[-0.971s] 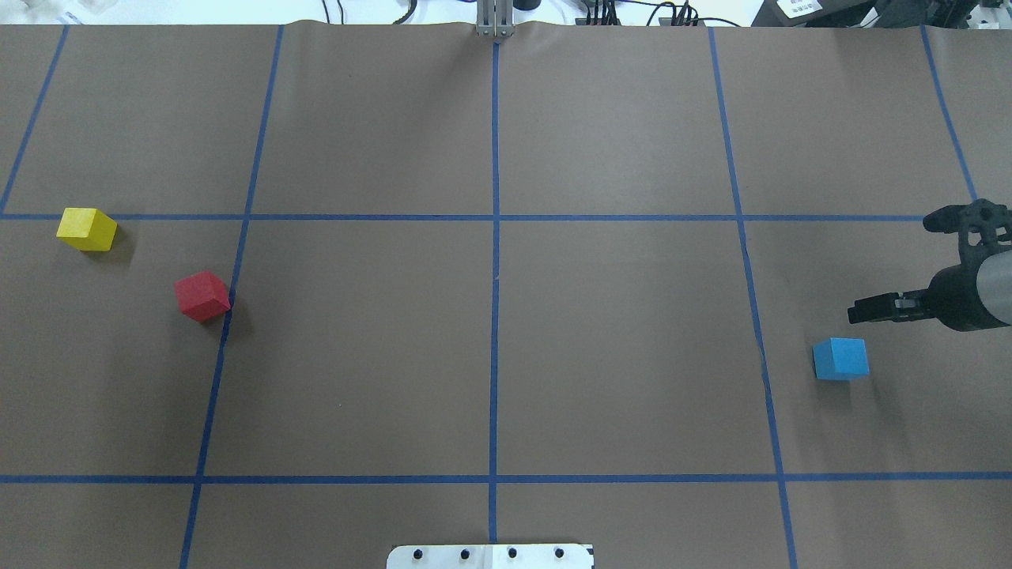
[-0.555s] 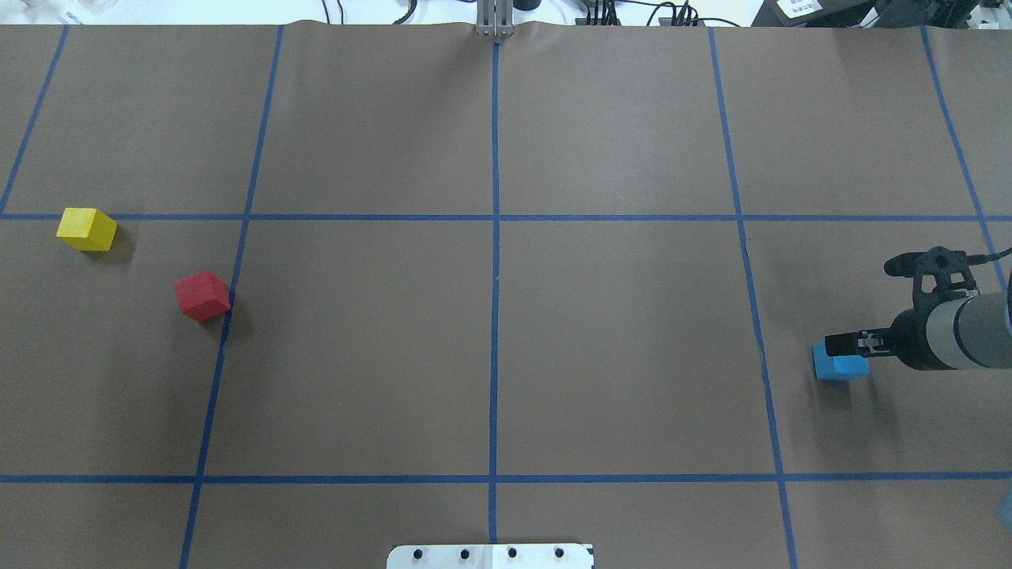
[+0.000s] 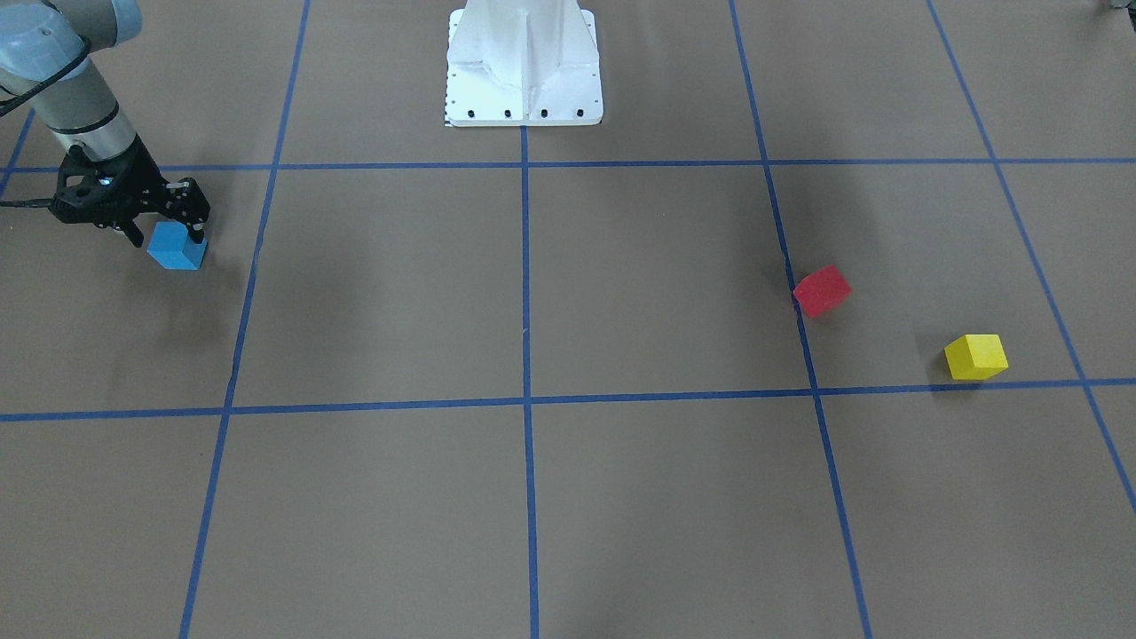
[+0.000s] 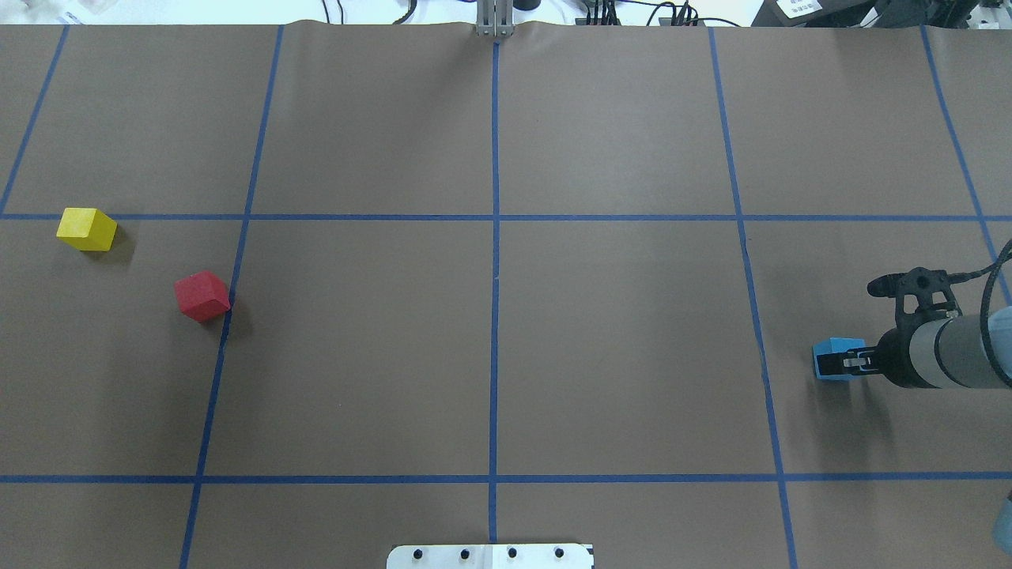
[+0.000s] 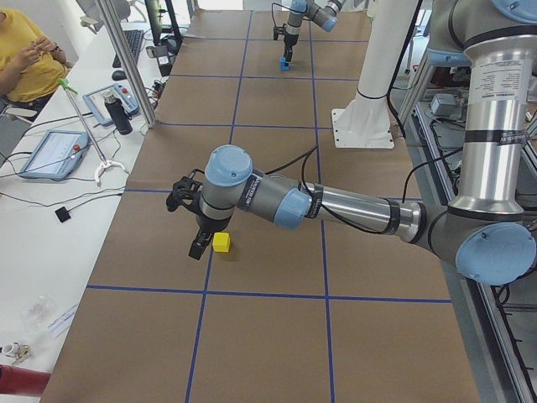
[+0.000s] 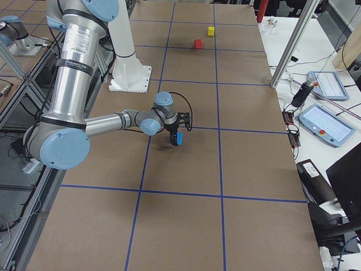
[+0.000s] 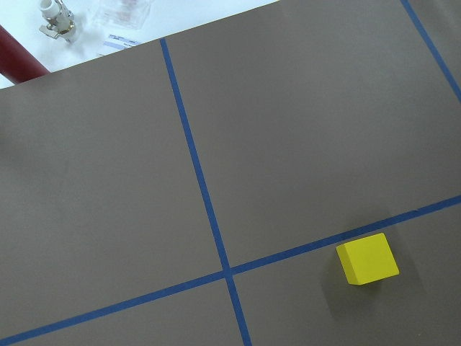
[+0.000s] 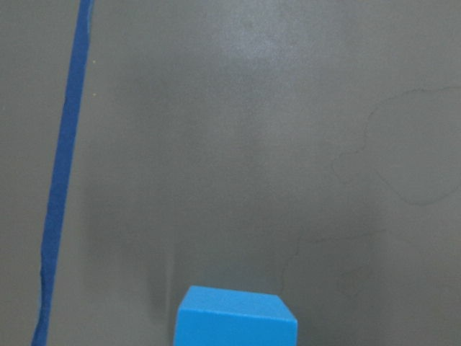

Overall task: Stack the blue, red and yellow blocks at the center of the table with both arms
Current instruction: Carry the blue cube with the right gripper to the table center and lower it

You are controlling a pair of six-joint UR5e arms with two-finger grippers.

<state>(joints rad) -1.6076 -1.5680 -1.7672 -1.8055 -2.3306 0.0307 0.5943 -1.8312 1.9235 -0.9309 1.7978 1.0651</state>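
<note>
The blue block [image 4: 828,346] sits on the table's right side; it also shows in the front view [image 3: 180,255] and at the bottom of the right wrist view [image 8: 236,318]. My right gripper [image 3: 169,238] is open and low, with a finger on either side of the blue block. The red block [image 4: 202,295] and the yellow block [image 4: 86,228] sit apart on the table's left side. My left gripper [image 5: 198,245] shows only in the exterior left view, above and beside the yellow block [image 5: 221,242]; I cannot tell whether it is open or shut. The left wrist view shows the yellow block [image 7: 367,259] from a distance.
Blue tape lines [image 4: 495,276] mark a grid on the brown table; two of them cross at the centre. The robot's white base plate [image 3: 524,80] stands at the near edge. Tablets and tools lie on the side benches [image 5: 59,151].
My right gripper has moved left and toward the table's near edge, coming down over the blue block. The red and yellow blocks have not moved.
</note>
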